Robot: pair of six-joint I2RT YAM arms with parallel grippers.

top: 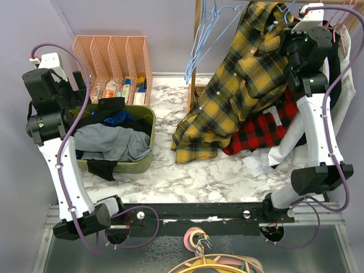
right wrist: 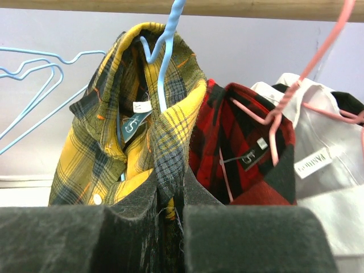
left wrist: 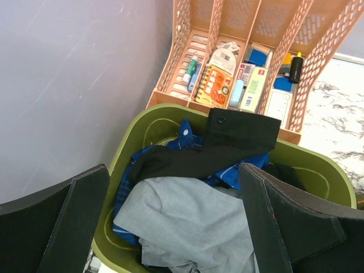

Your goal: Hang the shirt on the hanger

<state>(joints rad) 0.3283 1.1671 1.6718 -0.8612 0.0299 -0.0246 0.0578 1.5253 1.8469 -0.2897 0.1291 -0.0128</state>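
Observation:
The mustard-yellow and dark plaid shirt (top: 239, 85) hangs from the rack at the top right, its lower part lying bunched on the marble table. In the right wrist view its collar (right wrist: 102, 142) sits around a light-blue hanger (right wrist: 166, 51), whose hook goes up to the wooden rod (right wrist: 239, 8). My right gripper (right wrist: 170, 199) is shut on the shirt's front edge just below the collar; it also shows in the top view (top: 287, 42). My left gripper (left wrist: 176, 227) is open and empty above a green bin, far from the shirt, at the left of the top view (top: 77, 96).
A red-and-black plaid shirt (right wrist: 239, 142) on a pink hanger (right wrist: 284, 114) and a white garment (right wrist: 324, 165) hang right of the shirt. Spare light-blue hangers (top: 205, 34) hang to its left. The green bin (top: 149, 114) holds grey, blue and black clothes. A peach organiser (top: 114, 57) stands behind it.

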